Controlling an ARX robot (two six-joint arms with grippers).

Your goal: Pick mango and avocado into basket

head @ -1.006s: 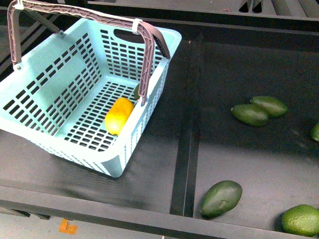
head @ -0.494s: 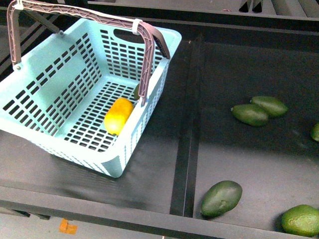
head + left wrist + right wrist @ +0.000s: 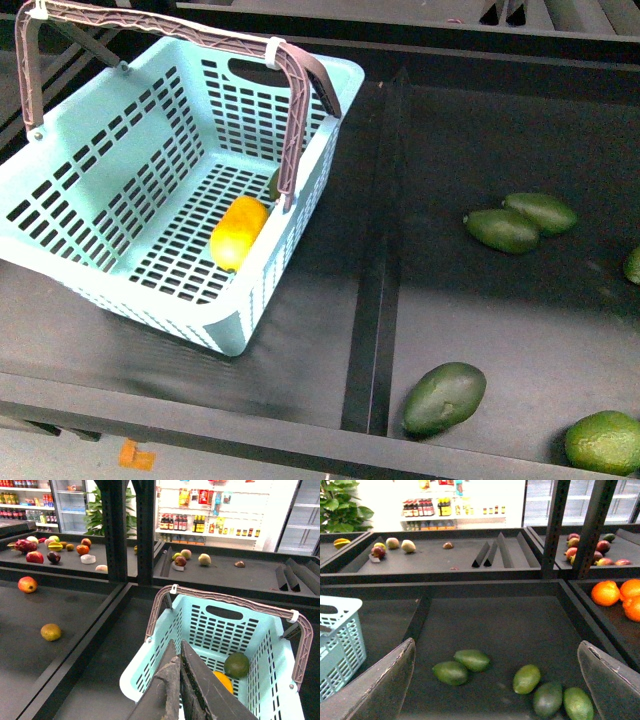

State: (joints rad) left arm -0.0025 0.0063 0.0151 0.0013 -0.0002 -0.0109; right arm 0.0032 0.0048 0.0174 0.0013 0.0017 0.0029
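Observation:
The pale teal basket (image 3: pixel 90 190) stands at the left in the front view, handles raised. The yellow-orange mango (image 3: pixel 238 232) lies on its floor. A dark green avocado (image 3: pixel 273 184) lies beside it, mostly hidden behind the brown handle. In the left wrist view the avocado (image 3: pixel 236 665) and a part of the mango (image 3: pixel 223 681) show inside the basket (image 3: pixel 150 665). My left gripper (image 3: pixel 176 650) is shut and empty above the basket's near rim. My right gripper (image 3: pixel 496 645) is open and empty above the tray of green fruit. Neither gripper shows in the front view.
Several green fruits lie loose in the right tray: a pair (image 3: pixel 503 230) at the back, one (image 3: pixel 444 397) near the front edge and a paler one (image 3: pixel 604 441) at the front right. A raised black divider (image 3: pixel 375 300) separates the trays. Oranges (image 3: pixel 606 592) lie in a neighbouring tray.

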